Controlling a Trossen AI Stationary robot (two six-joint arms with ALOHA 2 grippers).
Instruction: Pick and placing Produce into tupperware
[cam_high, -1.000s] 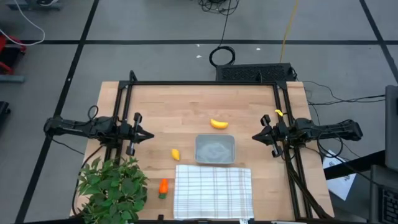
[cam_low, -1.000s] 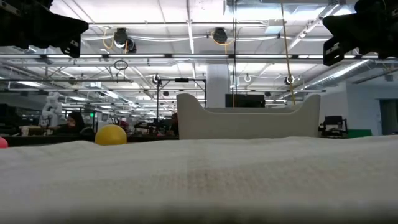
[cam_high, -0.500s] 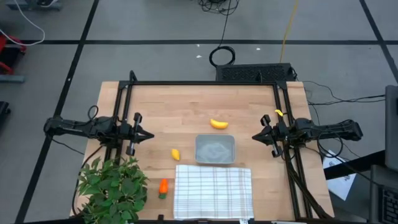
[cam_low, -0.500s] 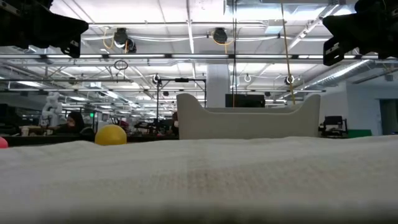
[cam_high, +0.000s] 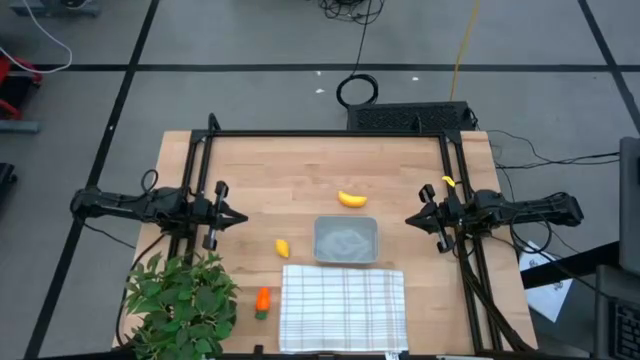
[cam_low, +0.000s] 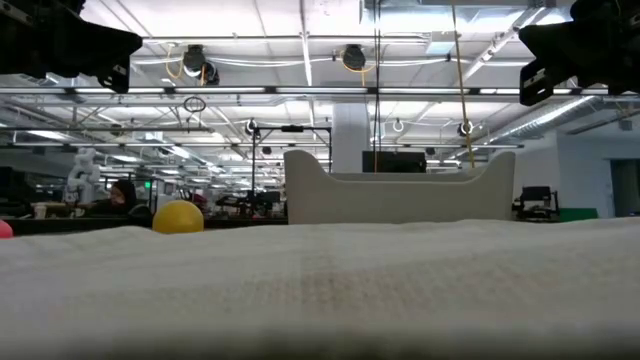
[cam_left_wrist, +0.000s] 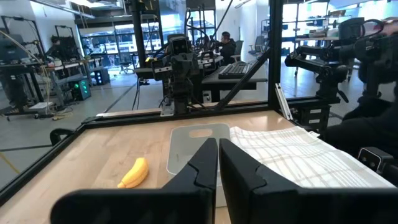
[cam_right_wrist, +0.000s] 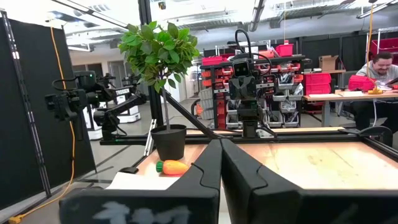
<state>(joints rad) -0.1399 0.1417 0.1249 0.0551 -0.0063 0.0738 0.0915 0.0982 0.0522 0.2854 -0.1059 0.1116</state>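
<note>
The produce lies loose on the wooden table (cam_high: 300, 170), none of it yet in the tupperware (cam_high: 346, 240), which sits empty near the table's middle, its near edge just beside the white checked cloth (cam_high: 342, 306). The banana (cam_high: 351, 199) lies just beyond the tupperware's far edge, its long axis running roughly across the table, along the line between the two arms. The lemon (cam_high: 283, 247) rests just off the tupperware's side toward the left arm, and the carrot (cam_high: 262, 301) lies nearer the front edge, between the cloth and the leafy plant (cam_high: 182, 305), its length pointing roughly front to back with the green top toward the front. The left gripper (cam_high: 240, 217) is held off the table at its own side, fingers pressed together with the tips meeting, as the left wrist view shows; ahead of those tips lie the banana, the tupperware and the cloth. The right gripper (cam_high: 411, 220) waits in mirror pose at the opposite side, fingers likewise closed to a point. Judged from above, the lemon is the piece closest to any fingertips: it lies ahead of the left tips and a little toward the front. The carrot is also on the left arm's side, farther to the front. The banana lies between the two, somewhat nearer the right tips. A first pick by the left arm would therefore seem shortest, though its fingers must part before descending.
</note>
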